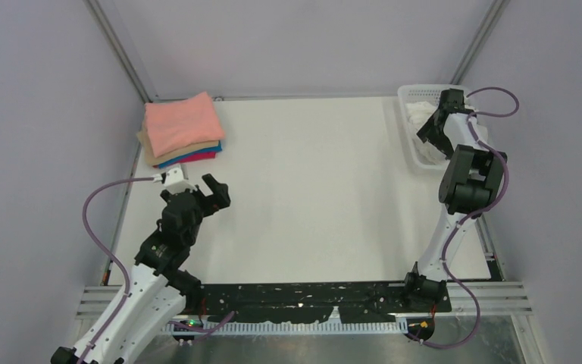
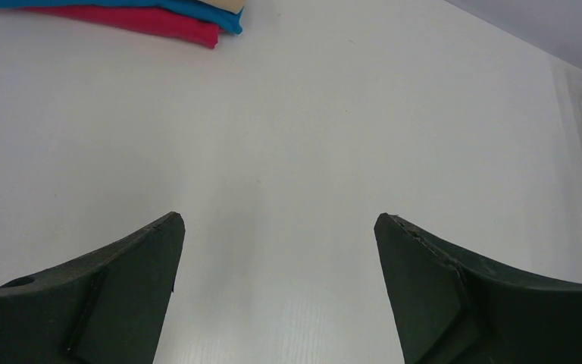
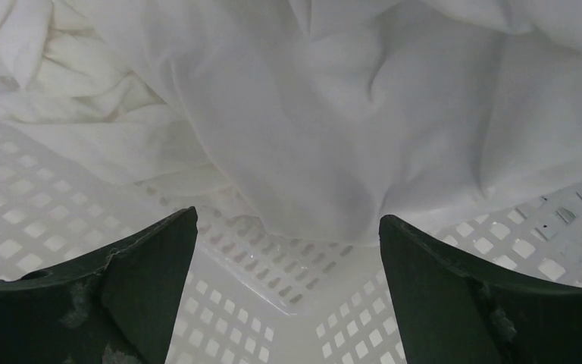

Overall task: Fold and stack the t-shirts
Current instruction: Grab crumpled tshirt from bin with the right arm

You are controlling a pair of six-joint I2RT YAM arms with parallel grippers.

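the left gripper (image 2: 279, 218) is held above the white table (image 1: 311, 197), over its left half, near the stack of folded t-shirts (image 1: 182, 130) and on the near side of it. its jaws are spread to full width and nothing is held between them. in the left wrist view only bare table surface is seen in the gap. the gripper is pointed toward the far right of the table.

the stack is located at the far left corner of the table, beside the left frame rail. four layers are distinguished: a salmon-pink t-shirt (image 1: 180, 120) on top, a tan t-shirt (image 1: 150, 152) under it, then a blue t-shirt (image 2: 197, 9), and a magenta t-shirt (image 2: 151, 23) at the bottom, resting on the table. the layer edges are slightly staggered.

the right gripper (image 3: 288, 218) is positioned at the white perforated basket (image 1: 408, 95), which is set at the far right corner of the table. the gripper is pointed down into the basket; whether the fingertips are below the rim cannot be told. its jaws are likewise spread wide and no cloth is clamped.

a crumpled white t-shirt (image 3: 311, 114) is lying in the basket directly ahead of the fingertips. its lowest fold is seen just beyond the gap between the two fingers. contact with either finger cannot be confirmed.
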